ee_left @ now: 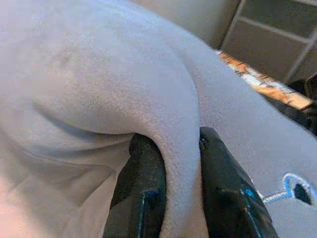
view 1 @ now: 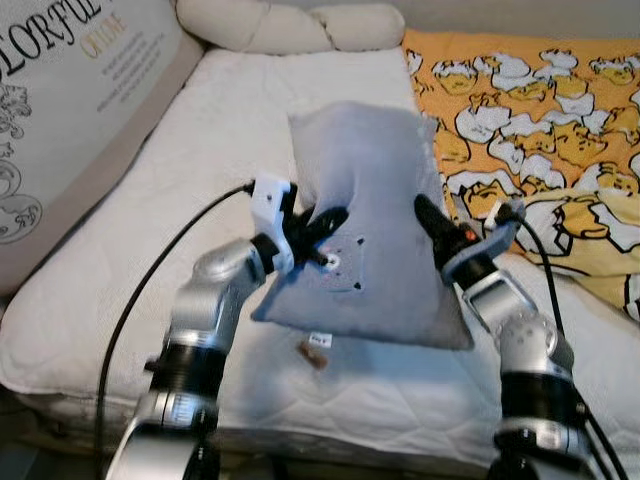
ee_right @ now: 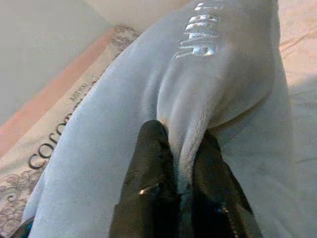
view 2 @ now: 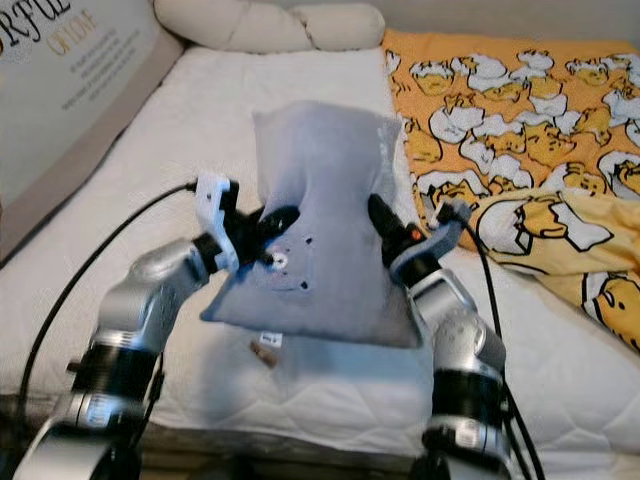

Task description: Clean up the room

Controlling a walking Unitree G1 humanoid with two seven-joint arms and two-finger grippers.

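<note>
A grey pillow (view 1: 365,215) with a small embroidered mark is held up above the white mattress (view 1: 180,230). My left gripper (view 1: 322,232) pinches its left lower side, and in the left wrist view a fold of grey fabric (ee_left: 181,163) is squeezed between the two black fingers (ee_left: 143,188). My right gripper (view 1: 432,222) clamps the pillow's right edge; the right wrist view has a ridge of grey cloth (ee_right: 190,144) caught between its fingers (ee_right: 153,173). The pillow tilts toward me and hides the bed beneath it.
An orange blanket with duck prints (view 1: 540,120) covers the bed's right side. A cream knotted cushion (view 1: 290,25) lies at the head. A large lettered pillow (view 1: 70,110) leans at the left. A small brown tag hangs from the grey pillow's lower edge.
</note>
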